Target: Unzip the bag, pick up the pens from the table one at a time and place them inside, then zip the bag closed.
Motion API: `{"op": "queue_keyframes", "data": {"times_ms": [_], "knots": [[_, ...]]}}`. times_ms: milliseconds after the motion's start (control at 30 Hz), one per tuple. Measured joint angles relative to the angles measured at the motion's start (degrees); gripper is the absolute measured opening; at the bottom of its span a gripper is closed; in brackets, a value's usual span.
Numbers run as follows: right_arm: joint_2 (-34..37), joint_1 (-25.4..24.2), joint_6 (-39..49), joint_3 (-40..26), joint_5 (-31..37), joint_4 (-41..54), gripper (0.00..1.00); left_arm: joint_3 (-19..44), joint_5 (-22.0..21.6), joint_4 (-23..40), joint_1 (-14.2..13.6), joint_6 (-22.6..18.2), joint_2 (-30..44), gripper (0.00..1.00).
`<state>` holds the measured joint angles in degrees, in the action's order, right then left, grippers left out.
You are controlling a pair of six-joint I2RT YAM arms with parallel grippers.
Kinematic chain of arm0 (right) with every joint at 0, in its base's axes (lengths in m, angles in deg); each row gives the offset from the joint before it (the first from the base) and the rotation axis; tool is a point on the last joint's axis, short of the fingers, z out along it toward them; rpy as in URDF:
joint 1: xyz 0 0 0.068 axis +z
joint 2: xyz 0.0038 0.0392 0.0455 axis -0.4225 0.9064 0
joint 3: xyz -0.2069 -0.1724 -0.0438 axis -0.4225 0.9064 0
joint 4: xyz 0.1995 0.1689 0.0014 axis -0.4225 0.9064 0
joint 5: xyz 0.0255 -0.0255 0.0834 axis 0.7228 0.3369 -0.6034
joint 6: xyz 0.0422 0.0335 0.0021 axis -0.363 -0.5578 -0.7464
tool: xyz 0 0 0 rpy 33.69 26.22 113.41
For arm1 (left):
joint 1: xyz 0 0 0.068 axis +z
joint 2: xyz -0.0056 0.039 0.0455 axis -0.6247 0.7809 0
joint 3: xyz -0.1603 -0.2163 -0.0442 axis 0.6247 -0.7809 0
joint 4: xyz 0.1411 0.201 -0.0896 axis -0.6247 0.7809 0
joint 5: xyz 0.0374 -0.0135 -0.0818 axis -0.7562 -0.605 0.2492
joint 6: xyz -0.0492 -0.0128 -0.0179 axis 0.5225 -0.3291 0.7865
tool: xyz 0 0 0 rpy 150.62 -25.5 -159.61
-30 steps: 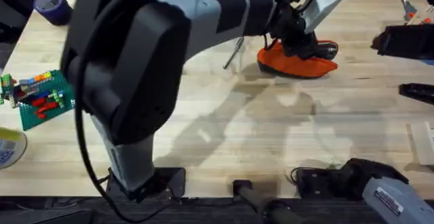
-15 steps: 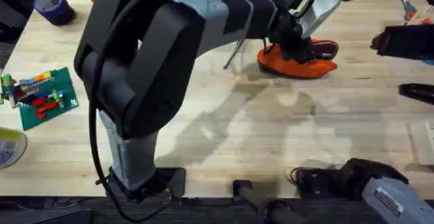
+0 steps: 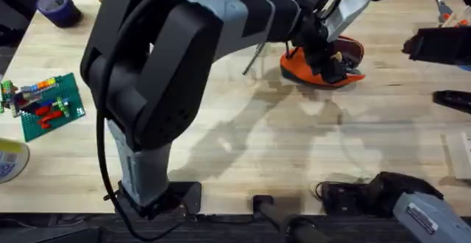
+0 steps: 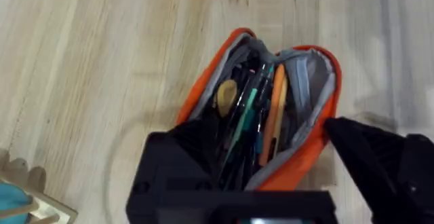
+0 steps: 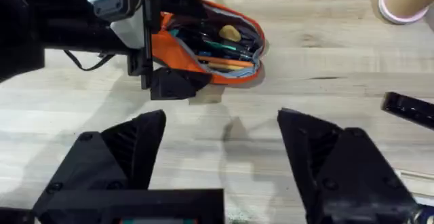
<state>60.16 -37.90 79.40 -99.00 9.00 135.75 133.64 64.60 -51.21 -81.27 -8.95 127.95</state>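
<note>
1. The left arm (image 3: 169, 66) is built of bulky rounded links, charcoal-black shells over lighter blue-grey sections, with a thin black cable looping along its outer side.
2. Its base is a black plate with a bracket at the bench edge.
3. Near its wrist sits a white housing, with black cable running beside it.
4. The left hand (image 4: 285, 183) has matte black, blocky, angular fingers.
5. The right arm (image 3: 412, 202) shows a grey link bearing a small white label with print, joined to a black housing.
6. The right hand (image 5: 224, 163) has two black wedge-shaped fingers with faceted faces.
</note>
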Motion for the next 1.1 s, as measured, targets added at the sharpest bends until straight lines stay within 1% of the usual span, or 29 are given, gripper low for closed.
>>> {"op": "queue_keyframes", "data": {"times_ms": [400,533,667,900,1100], "knots": [[0.0,0.0,0.0,0.0,0.0,0.0,0.996,0.0,0.0,0.1,0.1,0.0,0.0,0.995],[0.0,0.0,0.0,0.0,0.0,0.0,0.996,0.0,0.0,2.2,0.6,0.0,-0.6,0.995],[0.0,0.0,0.0,0.0,0.0,0.0,0.997,0.0,0.1,4.6,1.6,0.0,-2.1,0.995],[0.0,0.0,0.0,0.0,0.0,0.0,0.997,0.0,0.0,6.6,3.5,-0.3,-5.3,0.994],[0.0,0.0,0.0,0.0,0.0,0.0,0.996,0.1,0.0,10.3,5.1,-2.2,-8.4,0.995]]}}
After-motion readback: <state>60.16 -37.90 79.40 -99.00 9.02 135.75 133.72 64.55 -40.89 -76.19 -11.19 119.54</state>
